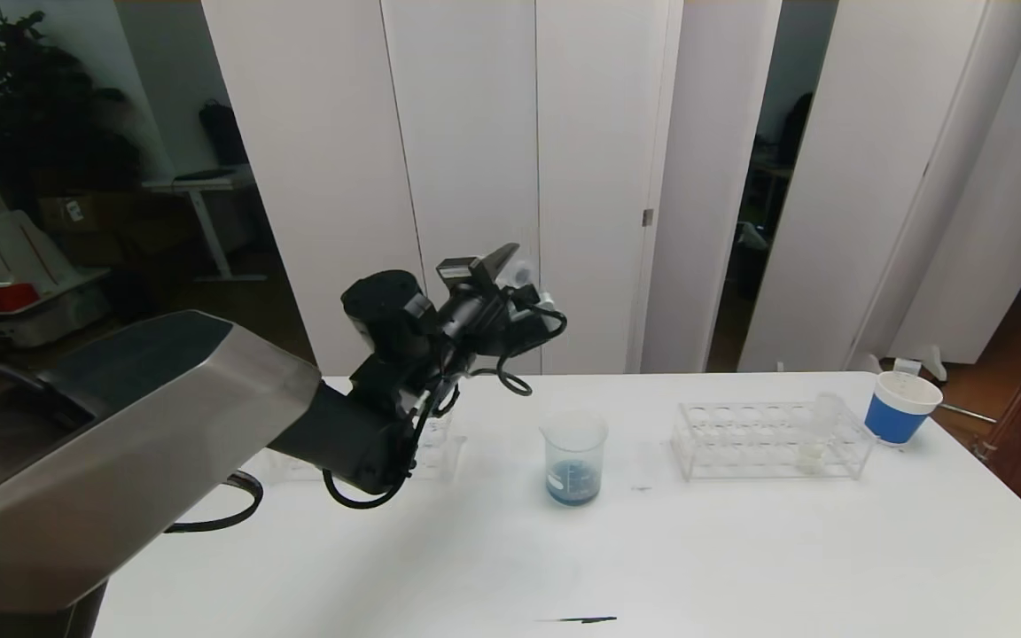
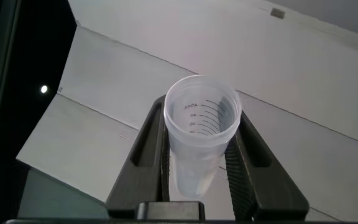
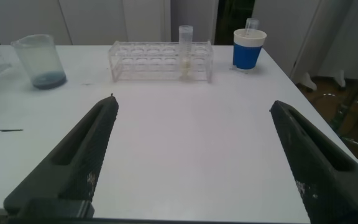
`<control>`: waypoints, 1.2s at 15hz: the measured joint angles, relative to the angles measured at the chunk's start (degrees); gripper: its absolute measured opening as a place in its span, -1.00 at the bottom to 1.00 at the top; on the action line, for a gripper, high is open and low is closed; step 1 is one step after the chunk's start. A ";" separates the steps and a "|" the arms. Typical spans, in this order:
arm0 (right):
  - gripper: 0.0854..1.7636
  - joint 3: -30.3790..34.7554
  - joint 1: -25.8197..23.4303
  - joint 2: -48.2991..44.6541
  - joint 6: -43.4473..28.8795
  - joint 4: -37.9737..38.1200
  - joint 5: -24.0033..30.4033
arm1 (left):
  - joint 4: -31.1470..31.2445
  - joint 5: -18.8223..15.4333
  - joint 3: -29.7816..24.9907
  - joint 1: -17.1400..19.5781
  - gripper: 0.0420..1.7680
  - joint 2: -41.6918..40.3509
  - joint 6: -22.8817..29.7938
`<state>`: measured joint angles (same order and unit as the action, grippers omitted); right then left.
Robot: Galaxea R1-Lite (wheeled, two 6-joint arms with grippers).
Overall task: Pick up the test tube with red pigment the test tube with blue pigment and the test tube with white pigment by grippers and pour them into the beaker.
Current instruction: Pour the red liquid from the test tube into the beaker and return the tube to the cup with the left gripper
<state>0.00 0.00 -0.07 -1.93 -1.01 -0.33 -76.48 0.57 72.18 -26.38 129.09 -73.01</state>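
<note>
My left gripper (image 1: 510,266) is raised well above the table, left of the beaker, and is shut on a clear graduated test tube (image 2: 201,134) whose open mouth faces the wrist camera. No colour shows inside it, so I cannot tell which pigment it held. The beaker (image 1: 574,456) stands mid-table with blue liquid at its bottom. The test tube with white pigment (image 1: 816,434) stands upright in the right-hand clear rack (image 1: 772,439). No test tube with red pigment is in view. My right gripper (image 3: 192,102) hangs open over bare table, holding nothing.
A blue-and-white paper cup (image 1: 900,408) with a small tube in it stands beyond the right rack, near the table's right edge. A second clear rack (image 1: 444,447) is mostly hidden behind my left arm. A dark streak (image 1: 577,619) marks the front of the table.
</note>
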 joint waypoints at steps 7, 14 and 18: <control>0.98 0.00 0.00 0.00 0.02 -0.02 0.00 | 17.47 27.76 -5.38 0.91 -0.36 -12.11 28.83; 0.98 0.00 0.00 0.02 0.02 -0.02 0.00 | 37.64 32.11 -11.68 4.53 -0.36 -19.11 54.41; 0.98 0.00 0.00 0.00 0.00 -0.02 -0.02 | 39.22 36.06 -18.14 6.16 -0.36 -22.77 58.45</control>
<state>0.00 0.00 -0.07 -1.93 -1.04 -0.35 -37.27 36.63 54.04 -20.22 106.31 -14.56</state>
